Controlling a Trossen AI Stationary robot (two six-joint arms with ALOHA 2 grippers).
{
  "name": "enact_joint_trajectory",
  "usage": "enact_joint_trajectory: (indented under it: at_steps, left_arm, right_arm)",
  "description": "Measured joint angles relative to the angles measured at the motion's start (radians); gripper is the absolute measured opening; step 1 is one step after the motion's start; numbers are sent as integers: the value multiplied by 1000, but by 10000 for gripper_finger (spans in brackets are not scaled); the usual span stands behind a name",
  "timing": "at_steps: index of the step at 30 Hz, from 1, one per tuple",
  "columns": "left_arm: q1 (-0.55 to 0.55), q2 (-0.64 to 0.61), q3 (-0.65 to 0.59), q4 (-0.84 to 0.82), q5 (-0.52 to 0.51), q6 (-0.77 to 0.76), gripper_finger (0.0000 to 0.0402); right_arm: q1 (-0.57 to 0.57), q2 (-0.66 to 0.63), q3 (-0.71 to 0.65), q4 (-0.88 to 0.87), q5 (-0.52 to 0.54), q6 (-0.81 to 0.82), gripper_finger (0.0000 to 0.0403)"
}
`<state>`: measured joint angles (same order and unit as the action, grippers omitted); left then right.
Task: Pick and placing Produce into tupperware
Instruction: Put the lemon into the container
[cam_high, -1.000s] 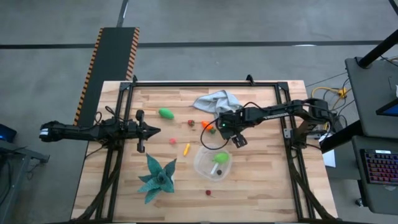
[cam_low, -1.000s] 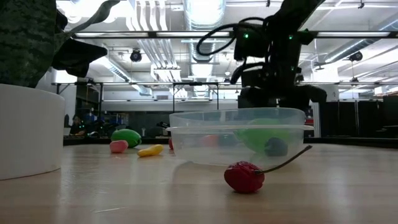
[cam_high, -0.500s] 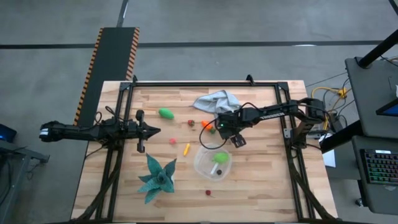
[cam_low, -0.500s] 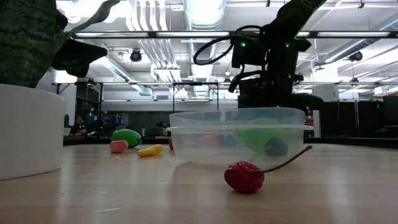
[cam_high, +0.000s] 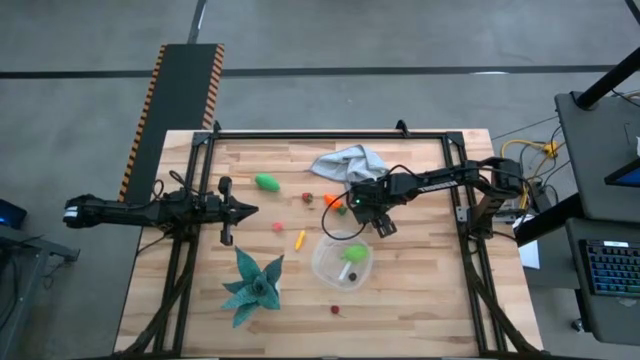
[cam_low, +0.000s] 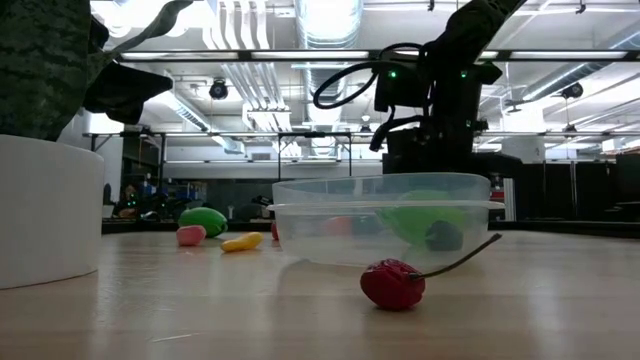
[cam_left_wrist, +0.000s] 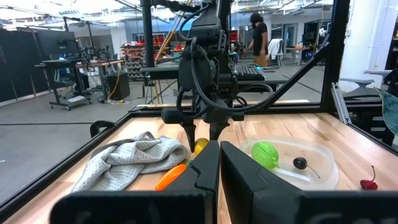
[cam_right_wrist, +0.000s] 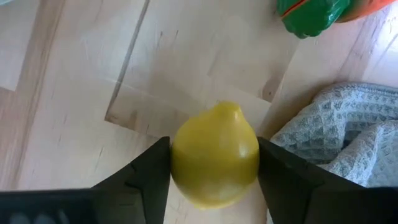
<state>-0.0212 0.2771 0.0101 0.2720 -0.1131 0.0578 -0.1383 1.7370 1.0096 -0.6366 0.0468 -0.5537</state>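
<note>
My right gripper (cam_high: 354, 206) points down over the table's middle, just beyond the clear round tupperware (cam_high: 322, 262), and is shut on a yellow lemon (cam_right_wrist: 214, 163). An orange carrot with a green top (cam_high: 331, 200) lies beside it. A green piece (cam_high: 353, 254) and a dark piece lie in the tupperware. A green piece (cam_high: 266, 182), a pink one (cam_high: 278, 226), a yellow one (cam_high: 299, 239) and a cherry (cam_high: 336, 309) lie on the wood. My left gripper (cam_high: 246, 210) waits, shut, at the table's left. My right gripper pinches the yellow lemon between its two fingers (cam_right_wrist: 149, 177), one on each of its sides (cam_right_wrist: 180, 163). The fingers come from above, pointing down. The left wrist view shows the lemon (cam_left_wrist: 200, 145) at their free ends. Whether it rests on the table I cannot tell.
A grey-blue cloth (cam_high: 348, 162) lies bunched at the far side, close behind my right gripper. A teal spiky plant in a white pot (cam_high: 252, 285) stands near the near-left. A black frame (cam_high: 330, 134) rings the table.
My right gripper has sunk a little toward the table and is still moving slowly.
</note>
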Motion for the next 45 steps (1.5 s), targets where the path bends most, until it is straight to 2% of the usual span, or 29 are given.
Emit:
enact_joint_trajectory:
  at_steps: [12, 14, 17, 19, 25, 31, 37, 45]
  left_arm:
    - [0, 0, 0, -1, 0, 0, 0]
    - [0, 0, 0, -1, 0, 0, 0]
    - [0, 0, 0, -1, 0, 0, 0]
    - [0, 0, 0, -2, 0, 0, 0]
    - [0, 2, 0, -2, 0, 0, 0]
    - [0, 3, 0, -1, 0, 0, 0]
    - [0, 3, 0, -1, 0, 0, 0]
    - [0, 5, 0, -2, 1, 0, 0]
  right_arm:
    - [5, -35, 76, -107, -5, 67, 193]
    - [11, -42, 103, -117, -51, 83, 194]
    - [27, -53, 149, -114, -176, 113, 193]
    - [46, -60, 181, -113, -201, 131, 193]
    - [113, -68, 245, -96, -203, 135, 193]
    - [184, -66, 246, 7, -204, 135, 193]
    - [206, -61, 237, 109, -204, 158, 192]
    - [210, 45, 238, 148, -205, 166, 192]
